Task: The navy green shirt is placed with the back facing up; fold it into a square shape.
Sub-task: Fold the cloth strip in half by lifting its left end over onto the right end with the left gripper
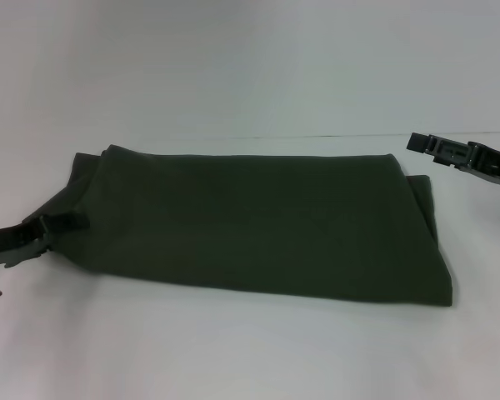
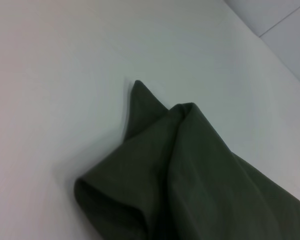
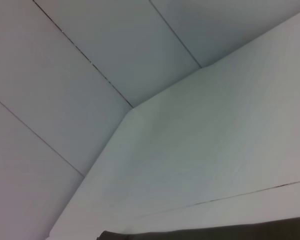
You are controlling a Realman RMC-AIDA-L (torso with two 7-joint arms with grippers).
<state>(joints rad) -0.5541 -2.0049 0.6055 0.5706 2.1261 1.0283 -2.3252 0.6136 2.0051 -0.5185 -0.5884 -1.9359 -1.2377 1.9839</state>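
The navy green shirt [image 1: 258, 221] lies on the white table, folded into a wide band with its plain side up. My left gripper [image 1: 77, 222] sits low at the shirt's left edge, its tips over the cloth and starting to close on that edge. The left wrist view shows this end of the shirt [image 2: 190, 175] with a pointed corner and a rolled fold resting on the table. My right gripper [image 1: 418, 142] hovers above the table just past the shirt's far right corner, clear of the cloth. Only a dark strip of the shirt [image 3: 215, 234] appears in the right wrist view.
The white table [image 1: 233, 350] stretches in front of and behind the shirt. A thin seam [image 1: 317, 135] runs across the tabletop behind it. White wall panels [image 3: 90, 50] rise beyond the table's far corner.
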